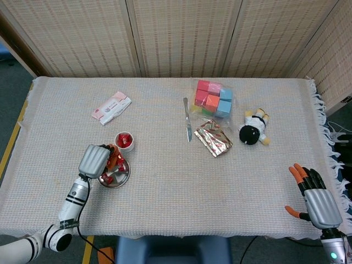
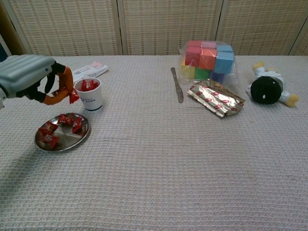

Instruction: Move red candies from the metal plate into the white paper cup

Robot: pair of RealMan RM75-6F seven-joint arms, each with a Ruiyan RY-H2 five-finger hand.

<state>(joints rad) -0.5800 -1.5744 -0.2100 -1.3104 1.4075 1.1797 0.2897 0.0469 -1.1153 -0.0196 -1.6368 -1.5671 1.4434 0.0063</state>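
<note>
The metal plate (image 2: 77, 140) (image 1: 124, 176) lies near the table's front left and holds several red candies (image 2: 67, 120). Just behind it stands the white paper cup (image 2: 89, 94) (image 1: 125, 142) with red candies inside. My left hand (image 2: 30, 77) (image 1: 96, 160) hangs above the plate, just left of the cup, and pinches one red candy (image 2: 73, 97) between its orange fingertips. My right hand (image 1: 314, 199) hovers over the front right corner, fingers spread, holding nothing; the chest view does not show it.
A pink-and-white packet (image 1: 111, 108) lies behind the cup. A knife (image 1: 187, 119), a foil wrapper (image 1: 214, 137), bagged coloured blocks (image 1: 213, 98) and a penguin toy (image 1: 253, 129) sit at the centre and right back. The tablecloth's fringed edge (image 1: 325, 126) runs along the right.
</note>
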